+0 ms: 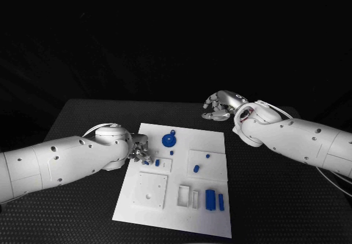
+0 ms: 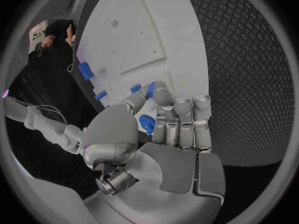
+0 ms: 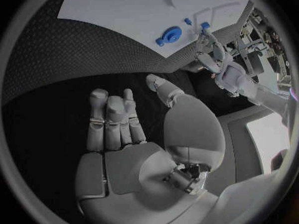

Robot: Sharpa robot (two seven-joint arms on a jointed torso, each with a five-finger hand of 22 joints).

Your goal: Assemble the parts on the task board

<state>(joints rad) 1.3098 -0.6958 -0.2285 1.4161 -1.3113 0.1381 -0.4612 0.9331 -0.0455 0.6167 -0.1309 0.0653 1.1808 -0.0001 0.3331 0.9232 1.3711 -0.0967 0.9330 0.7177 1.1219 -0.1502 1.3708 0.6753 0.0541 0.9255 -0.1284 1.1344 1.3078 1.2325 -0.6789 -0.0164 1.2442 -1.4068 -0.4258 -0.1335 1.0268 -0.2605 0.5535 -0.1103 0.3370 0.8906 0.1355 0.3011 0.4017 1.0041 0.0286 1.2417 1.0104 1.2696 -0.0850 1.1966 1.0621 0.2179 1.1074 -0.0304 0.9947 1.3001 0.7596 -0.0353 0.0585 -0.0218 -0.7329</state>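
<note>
You see the black worktop (image 1: 81,117) taking up the lower two thirds of the head view, with the white task board (image 1: 212,221) lying tilted in its middle. The two white arms come next: the left arm (image 1: 51,162) enters from the left edge, the right arm (image 1: 300,137) from the right edge.

Your left hand (image 1: 139,152) sits at the board's left edge, left of centre in the frame. In the left wrist view its fingers (image 2: 181,119) are curled in against the thumb, and a small blue part (image 2: 147,123) lies between them, so the hand is pinching that part right over the board.

Your right hand (image 1: 220,107) hangs in the upper middle of the frame, beyond the board's far edge and well apart from it. In the right wrist view its fingers (image 3: 112,119) are partly curled and it is holding nothing.

On the board, the round blue gear (image 1: 169,139) lies near the top, two long blue bars (image 1: 213,200) stand side by side near the bottom edge, a short blue peg (image 1: 196,168) sits at centre, and a tiny blue piece (image 1: 207,155) lies just above it.
</note>
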